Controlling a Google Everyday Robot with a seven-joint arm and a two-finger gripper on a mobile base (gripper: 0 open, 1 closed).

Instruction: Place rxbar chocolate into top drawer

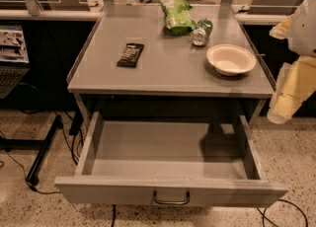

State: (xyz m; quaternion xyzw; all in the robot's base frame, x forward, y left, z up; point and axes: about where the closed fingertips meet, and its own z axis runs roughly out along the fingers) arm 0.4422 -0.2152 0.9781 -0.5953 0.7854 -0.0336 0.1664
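Note:
The rxbar chocolate (130,55) is a flat black bar with white lettering. It lies on the left part of the grey table top (168,75). The top drawer (168,147) under the table top is pulled fully open and nothing shows inside it. Its wire handle (171,199) is centred on the front panel. My arm, white and yellow, is at the right edge of the view. My gripper (279,115) hangs there beside the table's right side, to the right of the bowl, far from the bar and holding nothing that I can see.
A green crinkled snack bag (176,13) and a tipped can (201,32) lie at the back of the table top. A white bowl (231,59) stands at the right. Cables and a black stand leg (42,152) lie on the floor at the left.

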